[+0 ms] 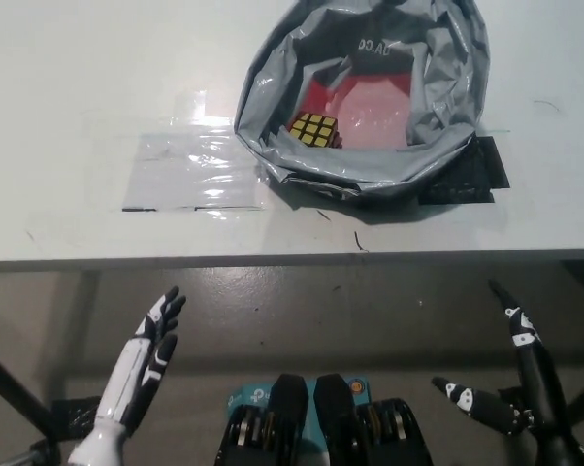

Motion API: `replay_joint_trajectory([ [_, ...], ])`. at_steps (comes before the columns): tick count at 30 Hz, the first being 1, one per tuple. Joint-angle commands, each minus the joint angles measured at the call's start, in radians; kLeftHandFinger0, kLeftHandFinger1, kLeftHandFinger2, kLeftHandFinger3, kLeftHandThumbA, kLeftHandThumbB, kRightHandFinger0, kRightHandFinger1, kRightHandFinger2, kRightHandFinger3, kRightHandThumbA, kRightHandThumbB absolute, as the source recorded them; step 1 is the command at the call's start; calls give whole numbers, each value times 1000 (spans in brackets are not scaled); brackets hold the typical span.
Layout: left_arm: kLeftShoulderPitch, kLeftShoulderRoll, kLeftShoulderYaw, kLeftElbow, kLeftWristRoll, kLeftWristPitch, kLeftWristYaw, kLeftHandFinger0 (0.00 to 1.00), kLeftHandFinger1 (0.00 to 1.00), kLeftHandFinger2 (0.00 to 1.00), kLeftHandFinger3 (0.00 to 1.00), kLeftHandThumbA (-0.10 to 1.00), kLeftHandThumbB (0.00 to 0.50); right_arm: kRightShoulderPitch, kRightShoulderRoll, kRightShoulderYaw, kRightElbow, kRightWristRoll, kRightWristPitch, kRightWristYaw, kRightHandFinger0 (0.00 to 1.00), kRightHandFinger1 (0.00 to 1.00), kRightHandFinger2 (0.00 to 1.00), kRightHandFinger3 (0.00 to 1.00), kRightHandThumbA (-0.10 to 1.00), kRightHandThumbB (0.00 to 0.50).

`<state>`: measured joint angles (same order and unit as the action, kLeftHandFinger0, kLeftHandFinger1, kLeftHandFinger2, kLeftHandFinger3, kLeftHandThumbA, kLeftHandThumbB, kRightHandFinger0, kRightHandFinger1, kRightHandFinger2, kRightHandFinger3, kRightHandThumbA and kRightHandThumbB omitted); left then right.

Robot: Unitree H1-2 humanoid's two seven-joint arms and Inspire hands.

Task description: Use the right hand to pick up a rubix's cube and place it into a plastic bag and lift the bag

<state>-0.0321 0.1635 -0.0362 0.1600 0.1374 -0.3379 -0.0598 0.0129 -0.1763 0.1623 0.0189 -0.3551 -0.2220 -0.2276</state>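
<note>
A Rubik's cube (313, 129), yellow face up, lies inside the open grey plastic bag (370, 165), toward its left side. The bag sits on the white table (79, 97) with its mouth spread wide and a red patch showing inside. My black right hand (520, 388) is open, low at the bottom right, below the table's front edge and well clear of the bag. My white left hand (142, 364) rests open at the lower left, also below the table edge.
A clear plastic sheet (190, 175) is taped flat on the table left of the bag. A black patch (467, 175) lies under the bag's right side. The table's front edge (273, 262) runs across the picture's middle; grey floor lies below it.
</note>
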Motion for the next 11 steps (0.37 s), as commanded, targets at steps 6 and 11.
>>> replay_joint_trajectory([
  [6, -13, -8, 13, -27, -14, -51, 17, 1000, 1000, 1000, 1000, 1000, 310, 6, 12, -3, 25, 98, -59, 74, 1000, 1000, 1000, 1000, 1000, 247],
  [11, -12, -2, 15, -30, -3, -40, 19, 1000, 1000, 1000, 1000, 1000, 305, 4, 18, 2, 32, 101, -64, 85, 1000, 1000, 1000, 1000, 1000, 251],
])
